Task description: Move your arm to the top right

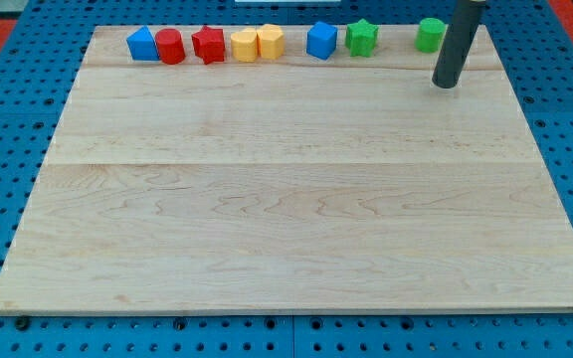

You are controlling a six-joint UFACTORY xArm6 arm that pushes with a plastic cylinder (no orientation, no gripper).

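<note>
End effector: bare rod, holds nothing; my tip (447, 85) on wooden board (286, 219), beside green cylinder (429, 35).

8 blocks in 1 row along the top edge of the board (296, 219), from the view's left: blue block (142, 45), red cylinder (170, 46), red star (208, 45), yellow block (244, 45) touching yellow hexagon (271, 41), blue cube (321, 41), green star (362, 38), green cylinder (430, 35) set apart. My tip (447, 84) stands on the board just below and right of the green cylinder.

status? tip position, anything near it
My tip at board's top right, on the surface. Green cylinder just to its upper left, apart. Green star further left in the top row. Nothing in the way.
</note>
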